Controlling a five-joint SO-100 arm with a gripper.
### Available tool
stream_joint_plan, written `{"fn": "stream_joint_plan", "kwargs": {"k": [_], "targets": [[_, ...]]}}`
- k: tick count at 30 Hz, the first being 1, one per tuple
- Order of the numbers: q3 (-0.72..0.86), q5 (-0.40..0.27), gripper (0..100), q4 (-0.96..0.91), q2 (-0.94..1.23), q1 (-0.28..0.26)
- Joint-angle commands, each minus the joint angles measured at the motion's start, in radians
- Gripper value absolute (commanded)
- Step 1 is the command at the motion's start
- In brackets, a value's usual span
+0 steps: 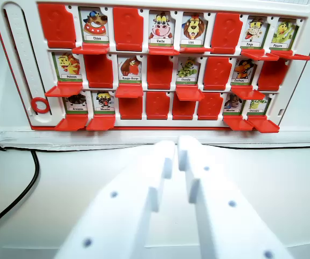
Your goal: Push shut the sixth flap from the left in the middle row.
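a white-framed game board (14, 116) with three rows of red flaps is seen across the upper part of the wrist view, its top edge and top right corner cut off by the frame. in the middle row, counted from the board's left end, the flaps are found as open, shut, open, shut, open, shut, open, shut; the sixth flap (217, 73) is a plain red panel already standing closed, between an open window with a green caterpillar card (187, 69) and one with an orange figure card (243, 70). the small captions beneath the pictures are too blurred to be read with certainty. a red ring (40, 105) is seen on a slider track at the board's left end, whose upper part is cut off. below the board, the white gripper (176, 145) is shown, blurred and close, its fingers nearly together with only a narrow gap and nothing held between them; its tips lie just short of the board's lower edge, apart from it. a black cable (31, 183) is partly seen curving below the board's left corner
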Motion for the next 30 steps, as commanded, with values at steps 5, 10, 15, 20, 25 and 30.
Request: {"fn": "stream_joint_plan", "kwargs": {"k": [5, 10, 15, 20, 25, 30], "targets": [[-0.095, 0.014, 0, 0.018, 0.075, -0.003], [-0.098, 0.018, 0, 0.032, 0.084, -0.008], [-0.106, 0.026, 0, 0.031, 0.084, -0.009], [-0.107, 0.043, 0, 0.023, 0.086, -0.008], [-0.112, 0.054, 0, 0.018, 0.084, -0.008], [-0.117, 0.067, 0, 0.008, 0.083, -0.008]]}}
